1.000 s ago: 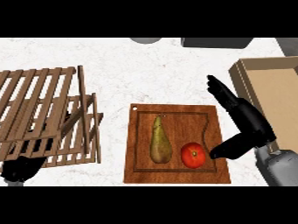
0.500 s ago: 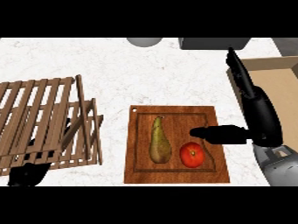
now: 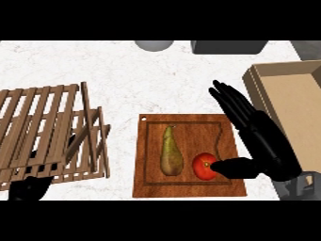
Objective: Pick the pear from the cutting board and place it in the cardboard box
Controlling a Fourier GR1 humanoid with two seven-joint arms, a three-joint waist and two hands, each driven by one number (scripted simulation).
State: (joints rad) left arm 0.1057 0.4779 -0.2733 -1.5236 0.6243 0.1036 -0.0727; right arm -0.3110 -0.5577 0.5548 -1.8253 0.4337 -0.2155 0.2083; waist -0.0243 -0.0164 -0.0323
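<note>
A white table [image 3: 114, 77] is carrying a slatted crate [image 3: 31, 127], a cutting board [image 3: 190, 184] and a cardboard box [image 3: 298, 110]. The pear [image 3: 170, 150] is lying on the board beside a tomato [image 3: 203, 165]. The right hand [image 3: 260, 139] is hovering over the board's right edge, fingers straight, thumb at the tomato. The left hand [image 3: 29, 189] is showing below the crate; its state cannot be told.
</note>
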